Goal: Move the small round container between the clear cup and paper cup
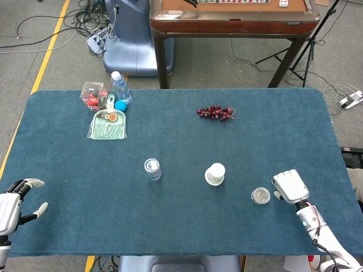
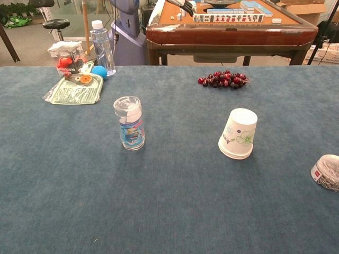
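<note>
The small round container sits on the blue table at the right, to the right of the upside-down paper cup. The chest view shows the container at the right edge, with nothing around it. The clear cup stands left of the paper cup, with a gap between them. My right hand hovers just right of the container, back upward. Its fingers are turned down out of sight and only the thumb shows near the container. My left hand holds nothing at the front left edge, fingers apart.
A bunch of dark red grapes lies at the back centre. At the back left are a water bottle, a green packet, a blue ball and a small clear box. A wooden table stands behind.
</note>
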### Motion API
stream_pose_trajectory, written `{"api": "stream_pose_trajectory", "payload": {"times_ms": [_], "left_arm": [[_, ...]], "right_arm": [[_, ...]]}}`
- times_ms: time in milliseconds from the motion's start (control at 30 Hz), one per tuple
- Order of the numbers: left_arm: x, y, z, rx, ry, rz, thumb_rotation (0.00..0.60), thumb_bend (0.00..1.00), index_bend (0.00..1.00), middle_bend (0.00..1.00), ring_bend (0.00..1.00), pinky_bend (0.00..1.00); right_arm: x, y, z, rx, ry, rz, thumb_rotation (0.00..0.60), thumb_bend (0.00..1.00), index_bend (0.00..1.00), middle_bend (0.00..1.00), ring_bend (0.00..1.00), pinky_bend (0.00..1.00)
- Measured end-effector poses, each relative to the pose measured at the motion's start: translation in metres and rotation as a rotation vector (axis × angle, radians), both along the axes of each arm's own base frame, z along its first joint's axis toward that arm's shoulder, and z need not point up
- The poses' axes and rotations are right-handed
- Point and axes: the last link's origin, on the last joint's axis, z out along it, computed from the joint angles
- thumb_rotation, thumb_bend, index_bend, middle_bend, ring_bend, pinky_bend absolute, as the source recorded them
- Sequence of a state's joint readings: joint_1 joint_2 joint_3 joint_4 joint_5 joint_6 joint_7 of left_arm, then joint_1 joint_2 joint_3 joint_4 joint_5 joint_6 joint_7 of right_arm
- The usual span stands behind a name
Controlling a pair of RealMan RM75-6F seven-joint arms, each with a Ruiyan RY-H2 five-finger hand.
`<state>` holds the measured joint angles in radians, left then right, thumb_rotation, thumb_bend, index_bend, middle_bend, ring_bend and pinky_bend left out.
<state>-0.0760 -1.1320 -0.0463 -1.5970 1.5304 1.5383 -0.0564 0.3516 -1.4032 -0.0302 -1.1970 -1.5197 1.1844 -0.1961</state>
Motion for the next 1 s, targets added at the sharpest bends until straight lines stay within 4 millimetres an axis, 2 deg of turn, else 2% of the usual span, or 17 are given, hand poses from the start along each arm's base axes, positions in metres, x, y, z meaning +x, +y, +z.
{"api": "stream_pose_trajectory", "payload": {"times_ms": [1000], "left_arm": [[-0.008,0.002,0.005,0.011,-0.001,0.038,0.6,0.24,0.36,0.35,0.3,0.55]], "right_arm": [[0.041,0.005,-0.043,0.085,-0.188,0.084,0.6,0.0,1.0,1.0,1.0,1.0]]}}
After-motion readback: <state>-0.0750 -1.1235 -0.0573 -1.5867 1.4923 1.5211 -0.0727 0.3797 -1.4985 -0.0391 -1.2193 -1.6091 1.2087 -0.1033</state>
